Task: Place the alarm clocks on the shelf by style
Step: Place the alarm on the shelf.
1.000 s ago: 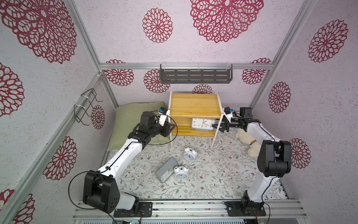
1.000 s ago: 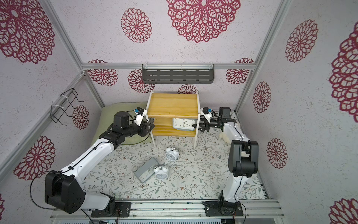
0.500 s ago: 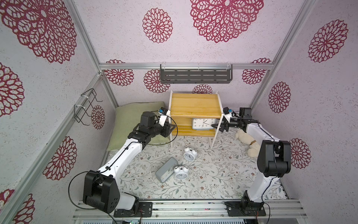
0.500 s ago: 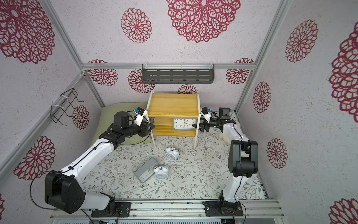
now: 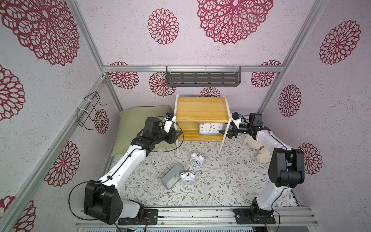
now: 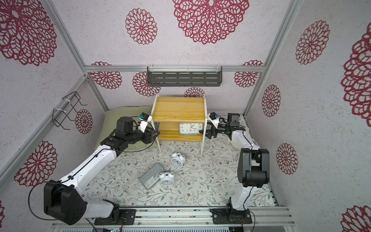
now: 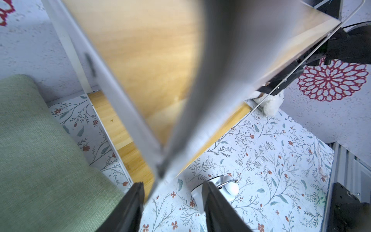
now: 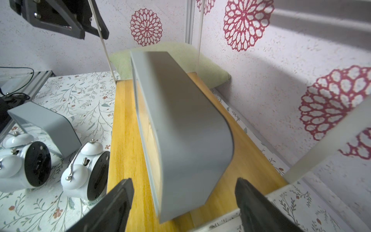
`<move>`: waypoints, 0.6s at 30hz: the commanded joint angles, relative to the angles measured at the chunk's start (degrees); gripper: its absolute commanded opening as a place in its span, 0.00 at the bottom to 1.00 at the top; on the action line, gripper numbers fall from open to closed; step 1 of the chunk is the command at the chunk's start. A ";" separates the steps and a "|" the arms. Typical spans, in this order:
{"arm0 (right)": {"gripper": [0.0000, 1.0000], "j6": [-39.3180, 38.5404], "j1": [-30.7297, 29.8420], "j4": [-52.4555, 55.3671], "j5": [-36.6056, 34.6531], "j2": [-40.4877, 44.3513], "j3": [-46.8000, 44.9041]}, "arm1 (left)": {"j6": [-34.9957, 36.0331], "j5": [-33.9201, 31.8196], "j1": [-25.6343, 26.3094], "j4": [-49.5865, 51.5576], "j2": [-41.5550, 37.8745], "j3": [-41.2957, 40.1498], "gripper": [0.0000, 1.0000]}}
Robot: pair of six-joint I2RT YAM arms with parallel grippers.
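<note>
- Over the last second the boxy clock on the shelf has shifted slightly and settled: the other three clocks lie where they were, and both arms stay at the sides of the shelf (image 5: 202, 108).
- Farthest left, a green cushion (image 5: 132, 120) lies against the wall, and the left arm (image 5: 128, 158) reaches over it.
- Our left claw (image 7: 172, 183) sits at the shelf's left side. Its fingers are spread apart, and the thin white side frame (image 7: 120, 104) passes between them. That frame is blurred in the wrist view, but a gap shows beside it.
- On the flowered cloth (image 5: 230, 172) in front of the shelf, a grey boxy clock (image 5: 172, 178) lies tipped over. A twin-bell clock (image 5: 187, 179) sits just beside it on the right.
- A second twin-bell clock (image 5: 197, 159) sits nearer the shelf, apart from those two.
- The other boxy clock (image 5: 210, 128) stands upright on the lower board (image 5: 190, 137), toward its right end, with its face to the front.
- Our right claw (image 8: 184, 180) is at the shelf's right side. Its jaws stand wide on either side of that clock's end, clear of it and holding nothing.
- A white plush toy (image 5: 262, 155) lies by the right wall, partly under the right arm (image 5: 269, 138).
</note>
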State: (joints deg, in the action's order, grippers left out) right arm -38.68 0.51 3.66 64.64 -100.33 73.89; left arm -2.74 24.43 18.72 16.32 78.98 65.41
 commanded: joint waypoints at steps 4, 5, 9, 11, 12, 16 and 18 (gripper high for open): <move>0.89 9.25 2.79 -12.39 1.98 6.89 -4.98 | 1.77 -2.76 0.26 2.29 -4.61 -3.70 0.63; 0.89 10.11 3.10 -13.51 1.91 7.44 -5.76 | 1.70 -3.05 0.26 2.09 -5.27 -4.16 0.65; 0.89 13.95 4.35 -18.68 0.31 10.55 -10.16 | 2.32 -3.59 0.26 2.48 -7.96 -5.53 0.67; 0.89 16.87 4.90 -23.07 -2.02 12.79 -13.64 | 2.43 -4.02 0.26 3.46 -9.49 -6.19 0.67; 0.90 18.94 5.26 -26.21 -3.33 14.24 -15.96 | 2.53 -4.41 0.24 3.87 -10.35 -6.66 0.67; 0.90 25.69 6.19 -35.37 -12.50 20.65 -24.78 | 3.36 -5.84 0.25 7.68 -14.14 -8.25 0.67; 0.90 27.27 6.23 -36.37 -17.27 24.06 -28.18 | 4.59 -5.65 0.29 10.23 -16.02 -8.74 0.67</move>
State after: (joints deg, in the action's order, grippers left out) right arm -17.52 6.44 -24.86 55.05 -81.01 48.10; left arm -0.14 19.64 18.76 22.26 65.34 57.45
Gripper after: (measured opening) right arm 0.902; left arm 0.669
